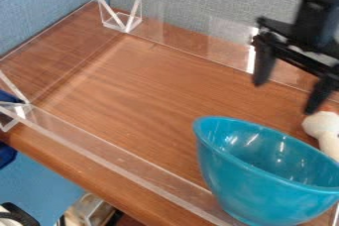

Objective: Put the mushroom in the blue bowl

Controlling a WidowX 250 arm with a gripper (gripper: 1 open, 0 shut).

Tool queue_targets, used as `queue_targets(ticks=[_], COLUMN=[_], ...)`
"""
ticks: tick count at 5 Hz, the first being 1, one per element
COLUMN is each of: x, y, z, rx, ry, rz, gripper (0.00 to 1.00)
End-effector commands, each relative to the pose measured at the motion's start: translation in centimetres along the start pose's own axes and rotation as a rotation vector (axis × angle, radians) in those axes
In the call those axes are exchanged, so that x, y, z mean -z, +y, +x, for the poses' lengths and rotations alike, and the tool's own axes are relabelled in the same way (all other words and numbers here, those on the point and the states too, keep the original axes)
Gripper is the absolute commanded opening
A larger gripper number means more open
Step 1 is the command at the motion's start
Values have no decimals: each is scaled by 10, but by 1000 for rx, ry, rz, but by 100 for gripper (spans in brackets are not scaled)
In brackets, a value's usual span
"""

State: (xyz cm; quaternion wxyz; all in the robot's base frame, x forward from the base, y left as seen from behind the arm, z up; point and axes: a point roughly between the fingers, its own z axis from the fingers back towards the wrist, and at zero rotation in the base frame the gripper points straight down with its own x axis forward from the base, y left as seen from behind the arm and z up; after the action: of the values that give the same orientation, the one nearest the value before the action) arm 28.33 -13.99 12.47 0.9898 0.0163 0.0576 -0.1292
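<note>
The blue bowl (259, 185) is set nearest, before and below the tool (290, 83), its mouth left upward for a drop. The mushroom (322, 127) is seen just beyond the bowl, low beside the tool's far-right finger. The tool is held high with fingers spread, presumably so the mushroom can be straddled.

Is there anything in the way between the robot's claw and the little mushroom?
Nothing visible stands between the open gripper and the mushroom; the blue bowl sits in front of both, nearer the camera.
</note>
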Motion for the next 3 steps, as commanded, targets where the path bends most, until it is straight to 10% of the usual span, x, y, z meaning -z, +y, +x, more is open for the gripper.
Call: queue_targets(ticks=[1,3], x=[-6,6], y=[-8,19], z=[18,18], rx=[-9,-37], ry=[-70,-80], rz=[-1,-9], gripper=[100,100])
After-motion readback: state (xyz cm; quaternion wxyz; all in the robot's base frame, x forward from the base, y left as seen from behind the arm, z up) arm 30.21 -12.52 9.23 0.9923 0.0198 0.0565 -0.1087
